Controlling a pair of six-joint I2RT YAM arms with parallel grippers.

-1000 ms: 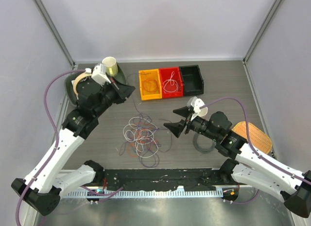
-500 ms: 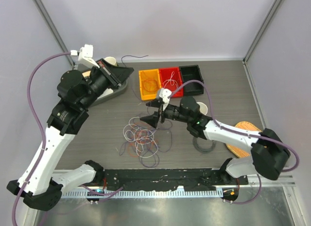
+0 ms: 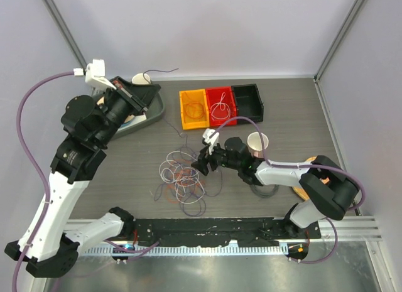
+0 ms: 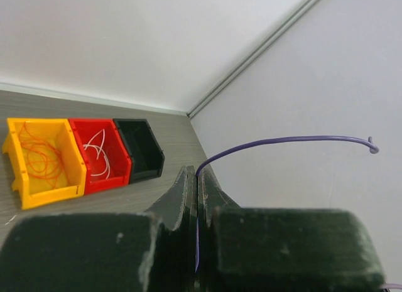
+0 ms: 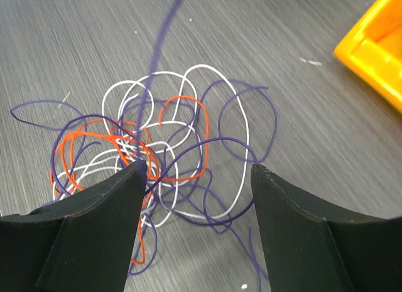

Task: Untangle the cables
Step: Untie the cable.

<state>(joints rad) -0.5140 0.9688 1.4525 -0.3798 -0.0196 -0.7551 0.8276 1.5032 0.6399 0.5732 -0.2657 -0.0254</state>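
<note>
The left fingers [image 4: 186, 194] hang high over the left side of the table [image 3: 125, 160], pressed shut on one purple cable [image 4: 282, 140] whose free end arcs off to the right. Lower and to the right, the tangle of cables [image 3: 182, 178] lies mid-table, with white, orange and purple loops crossing each other. One purple strand climbs steeply out of it, probably the held one. The right fingers [image 5: 94, 223] are spread wide and empty at the heap's right edge, pointing into it, so this arm is nearer. The yellow bin [image 3: 193, 110], red bin [image 3: 221, 105] and black bin [image 3: 247, 102] stand beyond. A cup [image 3: 257, 142] and a black coil [image 3: 264, 190] sit further right, out of the way.
</note>
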